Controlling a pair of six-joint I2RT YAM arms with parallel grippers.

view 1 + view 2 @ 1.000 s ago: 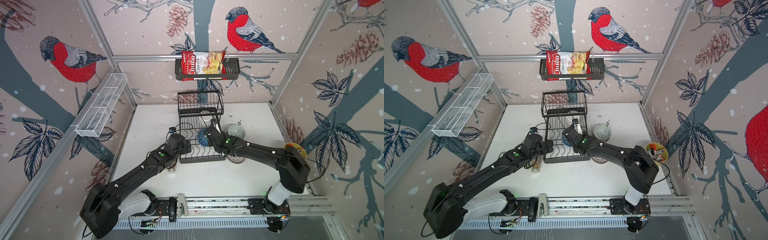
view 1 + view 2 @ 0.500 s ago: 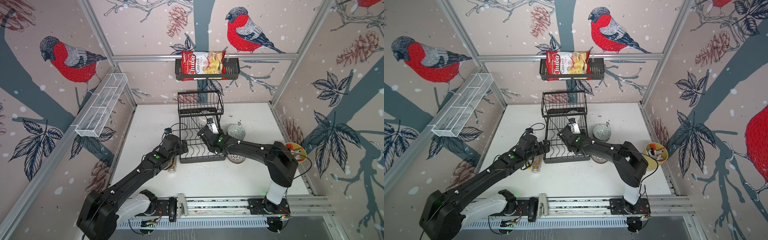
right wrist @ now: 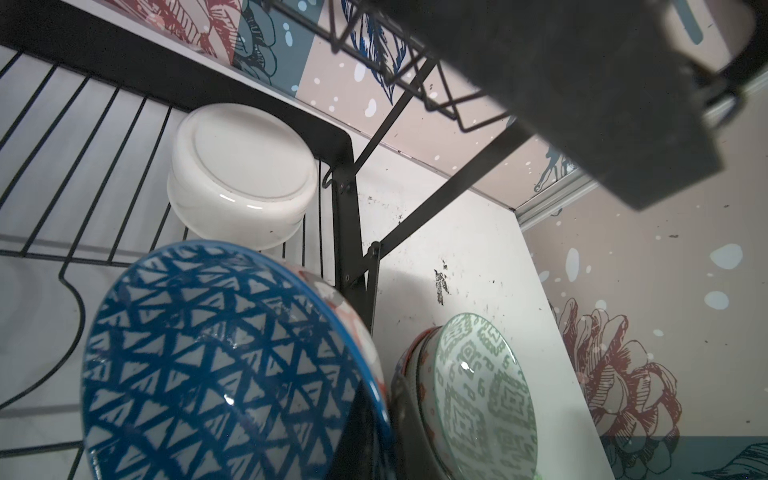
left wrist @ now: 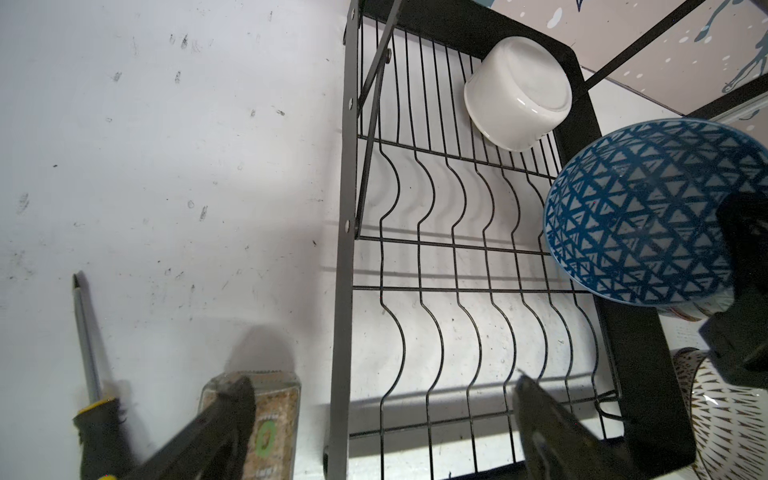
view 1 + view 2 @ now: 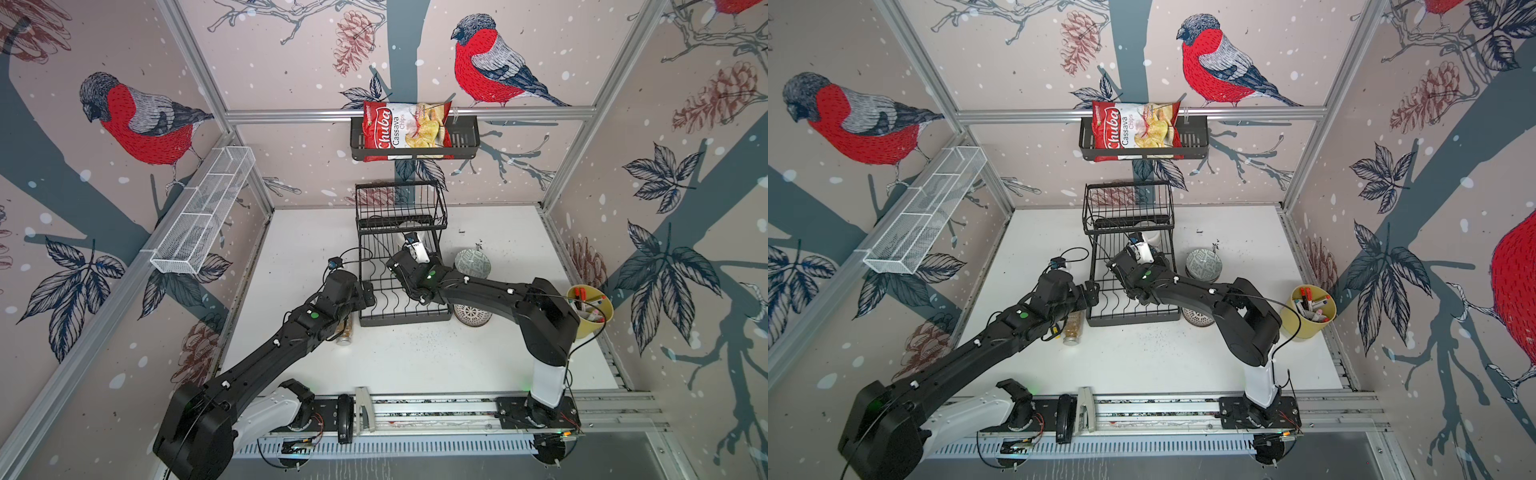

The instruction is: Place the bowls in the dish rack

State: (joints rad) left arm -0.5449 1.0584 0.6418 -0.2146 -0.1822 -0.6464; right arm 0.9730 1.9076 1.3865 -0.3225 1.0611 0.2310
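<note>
The black dish rack (image 5: 401, 321) (image 5: 1129, 321) stands mid-table. An upturned white bowl (image 4: 517, 93) (image 3: 245, 174) sits at the back right of its lower grid. My right gripper (image 3: 374, 440) (image 5: 401, 270) is shut on the rim of a blue triangle-patterned bowl (image 3: 216, 365) (image 4: 640, 208). It holds the bowl tilted on edge over the grid, in front of the white bowl. In both top views my wrist hides that bowl. My left gripper (image 4: 382, 415) (image 5: 370, 297) is open and empty at the rack's front left corner. A grey-green bowl (image 5: 473, 262) (image 3: 482, 395) stands outside, right of the rack.
A speckled bowl (image 5: 471, 314) (image 4: 723, 419) lies by the rack's front right corner. A spice jar (image 5: 345, 332) (image 4: 270, 424) and a screwdriver (image 4: 89, 353) lie left of the rack. A yellow marker pot (image 5: 590, 309) stands far right. The rack's upper basket (image 5: 401, 203) overhangs the back.
My right gripper has carried the blue bowl further back and left over the lower grid, so my wrist now hides it in the top views. The left arm has barely shifted.
</note>
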